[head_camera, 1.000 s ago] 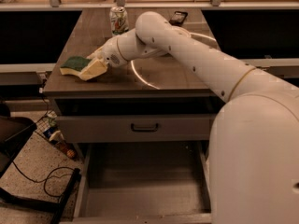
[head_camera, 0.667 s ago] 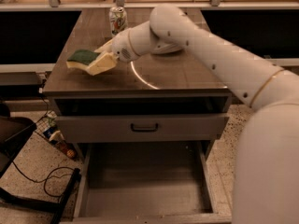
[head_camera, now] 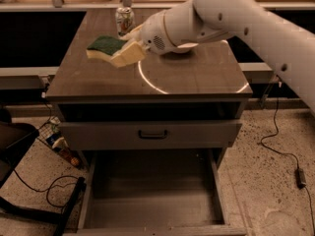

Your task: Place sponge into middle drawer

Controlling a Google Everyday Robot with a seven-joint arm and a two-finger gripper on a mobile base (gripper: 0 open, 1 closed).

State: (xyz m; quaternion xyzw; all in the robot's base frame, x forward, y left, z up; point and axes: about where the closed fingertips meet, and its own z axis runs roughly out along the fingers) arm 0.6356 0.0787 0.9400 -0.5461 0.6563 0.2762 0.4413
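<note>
End effector (head_camera: 133, 49) has risen since a second ago, clamped on the sponge (head_camera: 107, 46), which hangs at its tip above the bench (head_camera: 197, 77); carry step, next move likely out and down to the open middle drawer (head_camera: 152, 210) well below.

Probably a lab or office workspace: grey drawer cabinet (head_camera: 98, 134), speckled floor (head_camera: 275, 203), loose cables (head_camera: 278, 152); gripper (head_camera: 133, 46) grips sponge (head_camera: 107, 44) above the cabinet top.
</note>
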